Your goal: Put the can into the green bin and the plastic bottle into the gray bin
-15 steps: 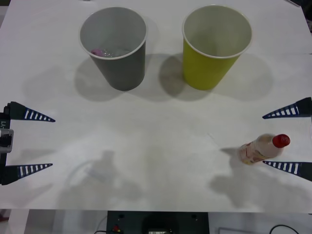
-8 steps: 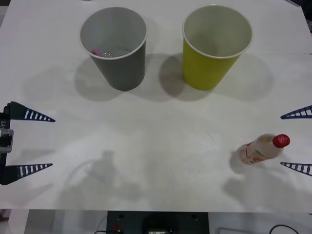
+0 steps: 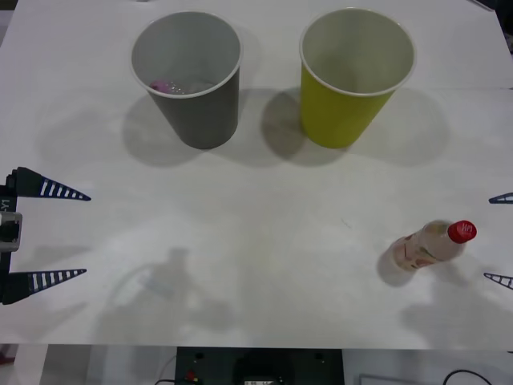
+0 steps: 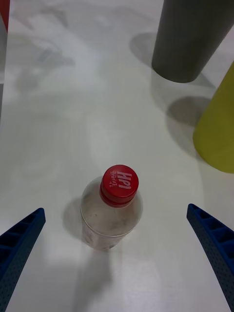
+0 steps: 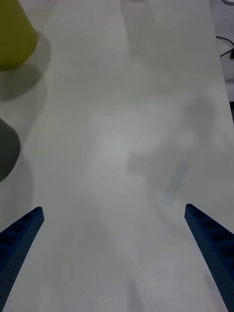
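The plastic bottle (image 3: 427, 245), clear with a red cap (image 4: 119, 185), stands upright on the white table at the front right. My right gripper (image 3: 498, 238) is open at the right edge, just clear of the bottle, its fingertips (image 4: 35, 219) wide to either side of the bottle (image 4: 109, 217). The gray bin (image 3: 192, 80) stands at the back left with a small pink-tipped clear thing (image 3: 163, 84) inside. To its right, the green bin (image 3: 353, 76) shows a bare white inside. My left gripper (image 3: 84, 234) rests open at the left edge. The can is out of view.
The white table (image 3: 256, 241) is bare between the bins and the front edge. In the right wrist view the gray bin (image 4: 190, 39) and green bin (image 4: 219, 131) stand beyond the bottle. The left wrist view catches the green bin (image 5: 14, 34) and gray bin (image 5: 7, 146).
My right gripper has drawn back to the right, away from the bottle, which stays standing on the table. The left arm has not moved.
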{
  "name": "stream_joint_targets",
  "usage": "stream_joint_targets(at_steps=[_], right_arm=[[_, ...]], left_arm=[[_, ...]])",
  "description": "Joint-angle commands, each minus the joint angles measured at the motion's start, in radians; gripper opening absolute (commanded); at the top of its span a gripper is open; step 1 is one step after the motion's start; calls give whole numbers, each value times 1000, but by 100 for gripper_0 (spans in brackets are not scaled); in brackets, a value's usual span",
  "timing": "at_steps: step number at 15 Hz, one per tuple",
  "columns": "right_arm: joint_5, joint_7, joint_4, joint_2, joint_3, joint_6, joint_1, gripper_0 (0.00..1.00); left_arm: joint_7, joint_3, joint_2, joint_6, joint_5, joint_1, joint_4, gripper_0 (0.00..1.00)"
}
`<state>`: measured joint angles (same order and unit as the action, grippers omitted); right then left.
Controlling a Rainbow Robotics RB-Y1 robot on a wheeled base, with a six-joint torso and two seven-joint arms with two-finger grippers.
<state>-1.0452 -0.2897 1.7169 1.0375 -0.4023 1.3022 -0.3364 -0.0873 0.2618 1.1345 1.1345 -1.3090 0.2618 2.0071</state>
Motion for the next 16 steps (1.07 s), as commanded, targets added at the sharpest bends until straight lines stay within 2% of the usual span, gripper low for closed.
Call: stream_joint_targets(at_steps=[1, 4, 11, 16], right_arm=[[8, -63, -51, -31, 3, 9, 0, 100], [13, -125, -100, -85, 8, 12, 0, 100], [13, -146, -206, -238, 11, 16, 20, 100], [16, -158, -281, -323, 11, 16, 48, 100]], left_arm=[[0, 0, 0, 0, 0, 0, 0, 100], [0, 0, 0, 0, 0, 0, 0, 100], [0, 0, 0, 0, 0, 0, 0, 100], [0, 0, 0, 0, 0, 0, 0, 100]])
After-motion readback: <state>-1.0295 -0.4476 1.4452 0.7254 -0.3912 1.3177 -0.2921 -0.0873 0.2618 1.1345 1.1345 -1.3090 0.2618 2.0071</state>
